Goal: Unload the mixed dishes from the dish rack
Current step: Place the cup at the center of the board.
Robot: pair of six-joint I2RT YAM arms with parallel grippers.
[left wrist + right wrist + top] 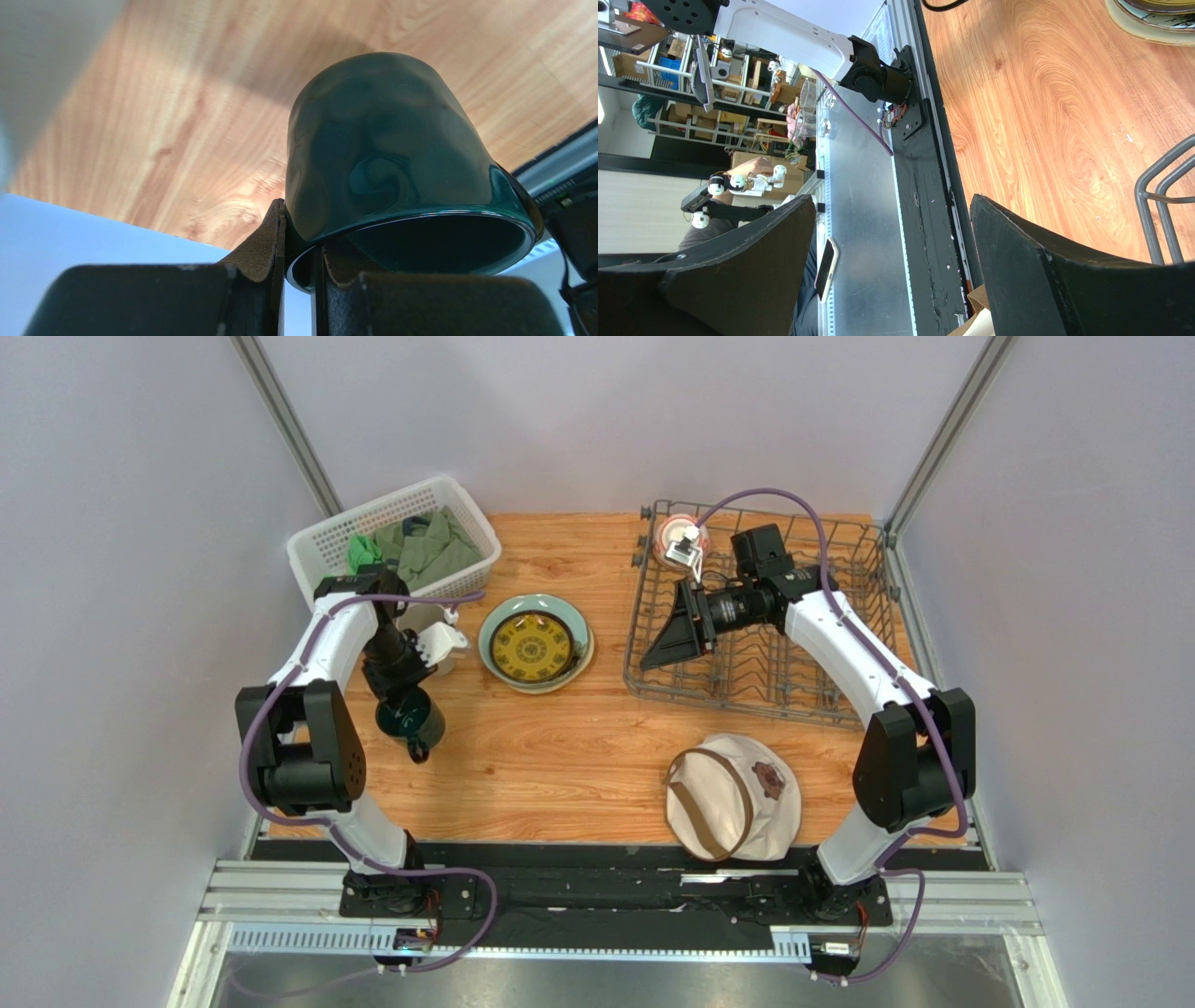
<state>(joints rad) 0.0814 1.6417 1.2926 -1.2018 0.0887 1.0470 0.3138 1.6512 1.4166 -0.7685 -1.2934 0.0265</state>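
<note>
- The dark green mug (411,724) is at the table's (589,756) left side, well apart from the dish rack (786,637). Whether it touches the wood cannot be told.
- The left gripper (298,241) pinches the mug's rim, with one finger (263,245) outside the wall and the other inside.
- The small dark yellow-patterned plate (533,646) lies on the pale green plate (574,661) at mid-table, between the mug and the rack.
- The red-orange-and-white patterned bowl (683,542) sits in the rack's far left corner.
- The right gripper (665,627) hangs at the rack's left edge, its fingers (738,269) spread wide and holding nothing.
- The round beige hat (732,795) lies in front of the rack.
- The white lattice basket (393,546) stands at the far left, with green cloth inside.
</note>
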